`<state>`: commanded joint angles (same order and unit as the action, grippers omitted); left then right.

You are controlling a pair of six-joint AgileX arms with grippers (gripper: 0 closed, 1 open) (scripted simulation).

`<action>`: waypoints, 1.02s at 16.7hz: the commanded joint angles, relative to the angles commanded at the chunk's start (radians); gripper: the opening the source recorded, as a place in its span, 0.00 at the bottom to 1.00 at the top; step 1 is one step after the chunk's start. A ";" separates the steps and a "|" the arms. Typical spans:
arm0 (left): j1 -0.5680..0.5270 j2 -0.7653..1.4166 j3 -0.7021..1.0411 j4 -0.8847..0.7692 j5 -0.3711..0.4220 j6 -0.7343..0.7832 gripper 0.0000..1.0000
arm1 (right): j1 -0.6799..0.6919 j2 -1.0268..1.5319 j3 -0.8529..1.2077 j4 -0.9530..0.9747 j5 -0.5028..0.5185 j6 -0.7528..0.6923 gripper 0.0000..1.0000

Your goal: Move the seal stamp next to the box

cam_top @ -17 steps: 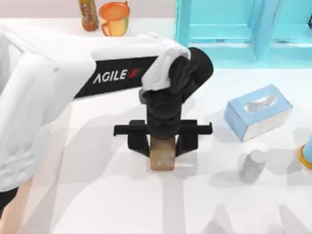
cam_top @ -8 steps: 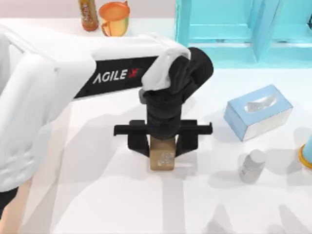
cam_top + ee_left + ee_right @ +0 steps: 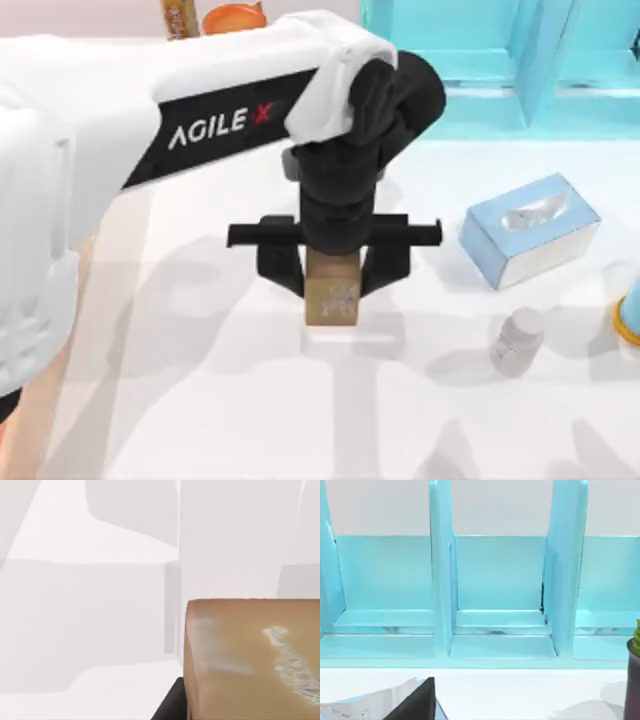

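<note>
The seal stamp, a small tan-brown wooden block with white carved marks on its upper face, hangs just above the white table near the middle. My left gripper comes down on it from above and is shut on it, one black finger on each side. The stamp's shadow lies on the table right under it. In the left wrist view the seal stamp is very close, with a dark finger against its side. The tissue box is in the top view. My right arm is parked, and a dark edge of its gripper faces the shelf.
A light-blue tissue box lies to the right of the stamp, and a small white pill bottle stands in front of it. A light-blue shelf unit runs along the back right. An orange cup and a bottle stand at the back left.
My left arm has risen with the stamp in its grip. The stamp has come off the table and sits a little higher in the top view.
</note>
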<state>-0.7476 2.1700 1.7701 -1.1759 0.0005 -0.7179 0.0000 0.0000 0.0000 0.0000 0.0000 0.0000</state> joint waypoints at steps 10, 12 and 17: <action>0.076 -0.160 -0.126 -0.043 0.000 0.076 0.00 | 0.000 0.000 0.000 0.000 0.000 0.000 1.00; 0.127 -0.287 -0.216 -0.077 -0.001 0.124 0.00 | 0.000 0.000 0.000 0.000 0.000 0.000 1.00; 0.265 -0.634 -0.458 -0.166 -0.003 0.256 0.00 | 0.000 0.000 0.000 0.000 0.000 0.000 1.00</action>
<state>-0.4829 1.5359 1.3117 -1.3418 -0.0026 -0.4623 0.0000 0.0000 0.0000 0.0000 0.0000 0.0000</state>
